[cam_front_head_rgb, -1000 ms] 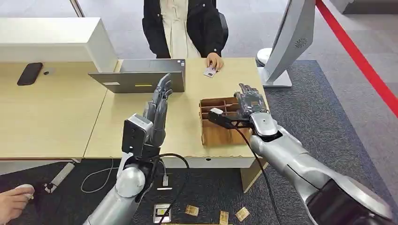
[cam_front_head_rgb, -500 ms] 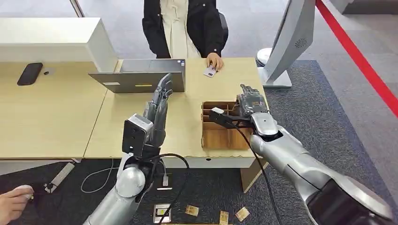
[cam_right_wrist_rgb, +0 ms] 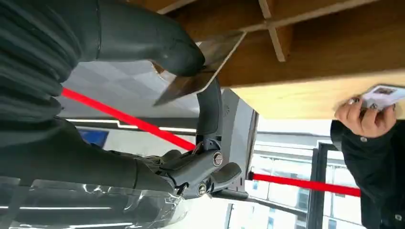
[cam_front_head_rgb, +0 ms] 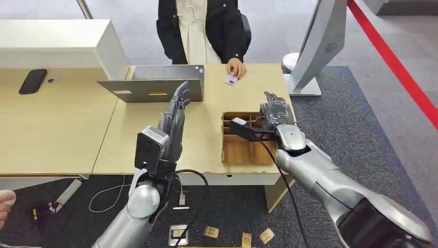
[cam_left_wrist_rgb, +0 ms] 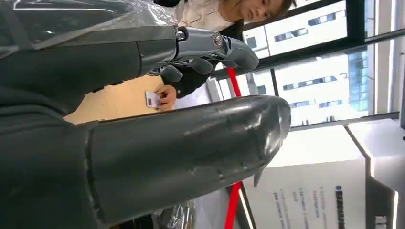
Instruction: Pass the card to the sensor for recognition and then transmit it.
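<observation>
The card (cam_right_wrist_rgb: 200, 64) is pinched between the thick thumb and a finger of the right hand (cam_front_head_rgb: 274, 114), its free corner pointing at the wooden divider box (cam_front_head_rgb: 233, 151); the right wrist view shows this plainly. In the head view that hand hovers over the box's far right corner, at about 3 o'clock from the middle of the desk (cam_front_head_rgb: 129, 139).

Over the last second the right hand has hardly moved. I judge the card to be just lifted out of a compartment, with the carry to the sensor not yet begun.

The left hand (cam_front_head_rgb: 174, 120) stays raised at about 9 o'clock from the box, fingers straight and apart, holding nothing. It has not moved.

At 12 o'clock, a person's hand (cam_front_head_rgb: 236, 67) rests on the desk's far edge holding a second card (cam_front_head_rgb: 230, 78), unchanged. At 8 o'clock, a second person's hand (cam_front_head_rgb: 5, 201) at the frame's edge has drawn back.
</observation>
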Controlling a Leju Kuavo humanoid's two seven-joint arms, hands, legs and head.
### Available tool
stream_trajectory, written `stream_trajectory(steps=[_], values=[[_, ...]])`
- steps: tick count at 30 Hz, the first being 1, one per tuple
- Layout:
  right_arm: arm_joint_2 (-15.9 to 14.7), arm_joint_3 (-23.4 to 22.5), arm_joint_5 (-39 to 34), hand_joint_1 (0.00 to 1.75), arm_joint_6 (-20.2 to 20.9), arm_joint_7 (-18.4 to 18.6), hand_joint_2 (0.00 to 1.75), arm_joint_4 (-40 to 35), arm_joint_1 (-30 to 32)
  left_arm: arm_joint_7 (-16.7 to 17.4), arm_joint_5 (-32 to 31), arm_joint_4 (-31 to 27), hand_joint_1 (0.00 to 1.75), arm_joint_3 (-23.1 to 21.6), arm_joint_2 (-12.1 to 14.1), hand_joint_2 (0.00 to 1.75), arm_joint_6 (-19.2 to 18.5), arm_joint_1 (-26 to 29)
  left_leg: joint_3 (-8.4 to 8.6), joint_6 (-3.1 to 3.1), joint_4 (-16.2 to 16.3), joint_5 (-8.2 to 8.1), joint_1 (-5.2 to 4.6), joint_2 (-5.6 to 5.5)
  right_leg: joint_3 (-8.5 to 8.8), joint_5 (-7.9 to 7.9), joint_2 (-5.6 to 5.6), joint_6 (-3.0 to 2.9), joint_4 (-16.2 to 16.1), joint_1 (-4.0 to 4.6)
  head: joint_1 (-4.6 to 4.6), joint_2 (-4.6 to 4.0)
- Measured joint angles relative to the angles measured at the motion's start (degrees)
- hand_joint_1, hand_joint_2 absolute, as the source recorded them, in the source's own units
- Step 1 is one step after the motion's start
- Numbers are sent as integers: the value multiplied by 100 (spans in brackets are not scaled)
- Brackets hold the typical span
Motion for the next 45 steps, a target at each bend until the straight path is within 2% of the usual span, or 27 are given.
stream_trajectory(steps=[9, 21, 26, 34, 38, 45], values=[[-6, -33, 15, 175, -649, 0, 175, -186, -118, -41, -79, 0, 0, 4, 4, 0, -4, 1, 1, 0, 0, 0, 0, 0, 0, 0, 0, 0, 0, 0, 2, 0], [-142, -162, 26, 175, -951, 20, 175, -701, -472, -212, -53, 0, 0, 4, 0, 0, 144, -60, 1, 0, 0, 0, 0, 1, -1, 0, 0, 0, 0, 0, 0, 0], [-197, -170, 125, 175, -907, 39, 175, -916, -569, -232, -35, -2, 0, 4, -2, 0, 175, -97, 2, 0, 0, 0, 0, 1, -1, 0, 0, 0, 0, 0, 0, 0], [-149, -122, 326, 175, -476, 42, 175, -981, -779, -271, -9, 0, 0, 0, -22, 0, -18, -144, 0, 0, 0, 0, 0, 1, 0, 0, 0, 0, 0, 0, 0, 0], [5, -41, 417, 175, -124, -57, 175, -885, -1001, -306, 72, 0, 0, -31, -59, 0, -94, -262, 0, 0, 0, 0, 0, 1, -2, 1, 1, 0, 0, 0, 0, 0], [411, 112, 520, 175, 90, -83, 175, -540, -1500, -308, 192, 2, 0, -122, -146, 0, -116, -456, 0, 0, 0, 0, 0, 1, -2, 0, 0, 0, 1, 1, 2, 0]])
